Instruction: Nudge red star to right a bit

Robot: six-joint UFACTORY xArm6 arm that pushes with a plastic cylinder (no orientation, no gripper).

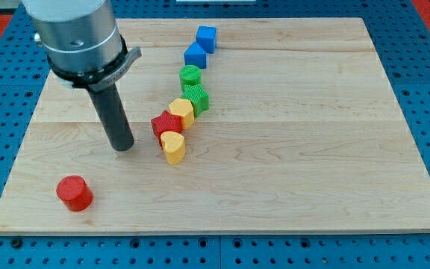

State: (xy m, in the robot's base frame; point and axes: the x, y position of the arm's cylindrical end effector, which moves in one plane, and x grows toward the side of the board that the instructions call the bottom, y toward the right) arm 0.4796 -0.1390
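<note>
Item: my tip, lower end of a dark rod with no jaws and nothing held, resting on the wooden board just beside the red star, at the star's 9 o'clock with a narrow gap showing. Red star: left of board centre, lodged in a curving chain of blocks. Neighbours: yellow heart touching at the star's 5 o'clock; a second yellow block touching at 1 o'clock; beyond it the green star, green cylinder, blue triangle and blue cube running toward 12 o'clock. Apart: red cylinder, well off at 7 o'clock. Risks, as judged: a rightward push likely drags both yellow blocks along; an off-centre contact could spin the star; too long a stroke would overshoot "a bit".
</note>
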